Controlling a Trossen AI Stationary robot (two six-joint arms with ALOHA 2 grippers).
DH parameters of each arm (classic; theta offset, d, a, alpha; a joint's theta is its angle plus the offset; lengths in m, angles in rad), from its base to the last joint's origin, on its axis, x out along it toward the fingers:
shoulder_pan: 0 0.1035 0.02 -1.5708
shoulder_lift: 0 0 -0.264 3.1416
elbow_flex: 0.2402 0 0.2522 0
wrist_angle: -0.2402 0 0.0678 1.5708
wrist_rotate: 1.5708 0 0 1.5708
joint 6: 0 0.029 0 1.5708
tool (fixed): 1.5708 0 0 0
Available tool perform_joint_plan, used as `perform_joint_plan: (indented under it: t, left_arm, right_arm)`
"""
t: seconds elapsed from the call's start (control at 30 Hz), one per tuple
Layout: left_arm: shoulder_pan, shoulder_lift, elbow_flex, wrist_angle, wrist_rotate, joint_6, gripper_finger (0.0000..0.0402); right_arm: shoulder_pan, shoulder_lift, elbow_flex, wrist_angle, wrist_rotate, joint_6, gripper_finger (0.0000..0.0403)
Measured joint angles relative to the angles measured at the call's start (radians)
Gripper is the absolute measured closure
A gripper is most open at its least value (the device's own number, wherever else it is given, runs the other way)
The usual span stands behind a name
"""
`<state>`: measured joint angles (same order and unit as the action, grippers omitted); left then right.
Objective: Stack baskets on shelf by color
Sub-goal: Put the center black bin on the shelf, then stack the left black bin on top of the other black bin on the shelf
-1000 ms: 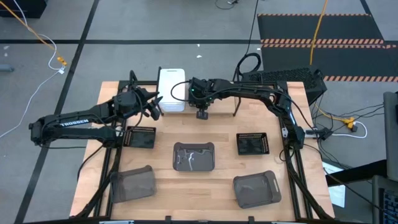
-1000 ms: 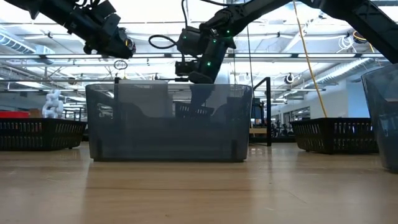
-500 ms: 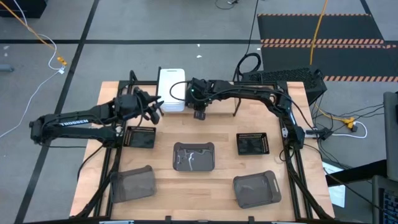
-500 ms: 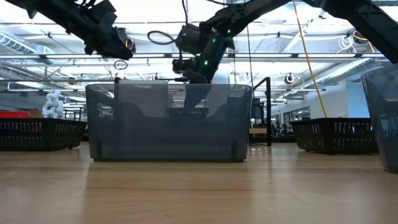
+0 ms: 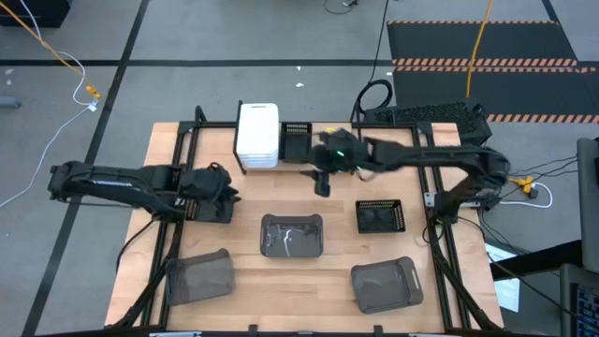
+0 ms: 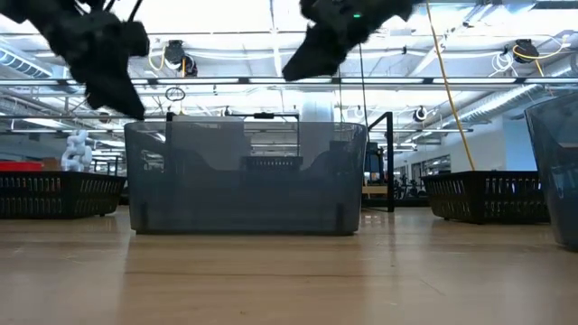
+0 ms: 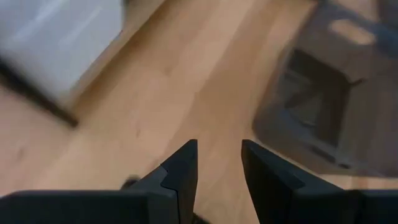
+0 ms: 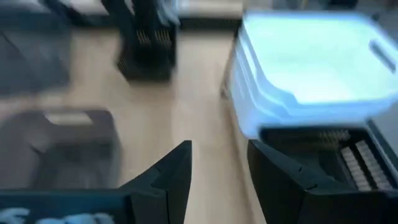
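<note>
Both end effectors are hanging open and empty: the right end effector (image 5: 322, 183) just in front of the shelved black basket (image 5: 296, 142) and white baskets (image 5: 257, 135), the left end effector (image 5: 225, 193) above another black basket (image 5: 210, 208).

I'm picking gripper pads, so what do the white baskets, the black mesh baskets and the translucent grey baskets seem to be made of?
The stacked solid white baskets look like smooth moulded plastic: opaque, rounded corners, soft sheen. The black mesh-sided basket has perforated walls, plastic or coated wire; I cannot tell which. The larger translucent grey basket looks like tinted plastic, since the room shows through its walls.
</note>
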<state>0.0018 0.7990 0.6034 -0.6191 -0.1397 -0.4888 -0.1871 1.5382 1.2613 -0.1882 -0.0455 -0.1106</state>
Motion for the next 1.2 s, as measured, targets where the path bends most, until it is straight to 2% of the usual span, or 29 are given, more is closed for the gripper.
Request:
perform_joint_plan:
  t: [0.1,0.17,0.3,0.4,0.57,0.73,0.93,1.1,1.2]
  left_arm:
    - [-0.017,0.034,-0.027,0.016,-0.06,-0.11,0.0275]
    - [-0.02,0.068,-0.044,0.023,-0.093,-0.178,0.0275]
    - [-0.024,0.165,-0.068,0.046,-0.126,-0.297,0.0275]
    - [-0.024,0.254,-0.07,0.047,-0.126,-0.353,0.0275]
    - [-0.024,0.363,-0.069,0.071,-0.095,-0.382,0.0275]
    - [-0.024,0.417,-0.069,0.07,-0.057,-0.387,0.0275]
    - [-0.037,0.404,-0.045,0.067,-0.039,-0.342,0.0275]
    - [-0.1,0.374,0.044,0.02,-0.034,-0.254,0.0275]
    - [-0.155,0.357,0.126,-0.057,-0.046,-0.181,0.0275]
  right_arm:
    - [0.028,-0.09,-0.204,0.269,-0.049,0.092,0.0253]
    - [0.041,-0.14,-0.31,0.381,-0.064,0.161,0.0253]
    - [0.067,-0.229,-0.452,0.469,-0.058,0.242,0.0253]
    - [0.088,-0.286,-0.51,0.476,-0.024,0.283,0.0253]
    - [0.129,-0.345,-0.555,0.479,0.089,0.277,0.0252]
    - [0.139,-0.353,-0.56,0.475,0.126,0.254,0.0252]
    - [0.139,-0.353,-0.56,0.486,0.127,0.257,0.0252]
    - [0.151,-0.346,-0.56,0.522,0.124,0.243,0.0252]
    - [0.182,-0.283,-0.56,0.62,0.122,0.166,0.0252]
